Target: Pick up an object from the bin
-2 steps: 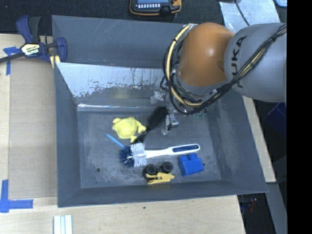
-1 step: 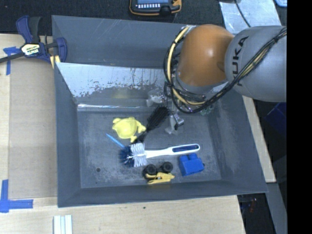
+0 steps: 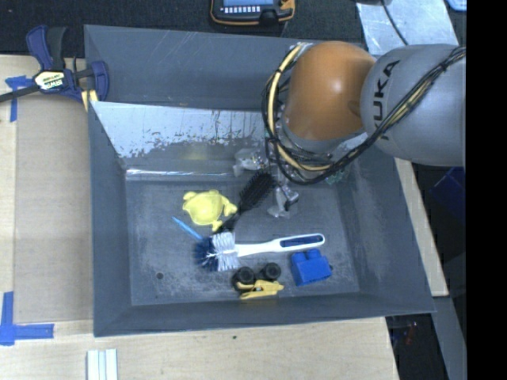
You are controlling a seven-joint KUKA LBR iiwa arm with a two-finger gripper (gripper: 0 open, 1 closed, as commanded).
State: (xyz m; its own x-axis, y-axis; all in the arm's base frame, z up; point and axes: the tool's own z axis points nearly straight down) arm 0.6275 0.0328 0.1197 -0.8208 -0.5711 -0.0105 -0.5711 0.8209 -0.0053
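**Operator:** Where is my gripper sitting?

**Spotter:** Your gripper hangs low in the bin, under the orange wrist cover. It is just beyond the white-handled brush, on the brush's back-wall side. From this angle I cannot tell whether it is released or clenched.

**Operator:** What is it over?

**Spotter:** A black oblong thing, lying tilted just behind the brush's blue bristle head and right against your gripper. I can't say whether it is gripped or only beside the gripper.

**Operator:** What else lies round the brush?

**Spotter:** The brush lies flat, with its bristles to the left and its handle running right. A crumpled yellow lump sits just behind the bristles, left of the black thing. A thin blue stick lies near the bristles on their left. A blue block is just in front of the handle's end. A black-and-yellow wheeled toy sits in front of the brush's middle, between the bristles and the block.
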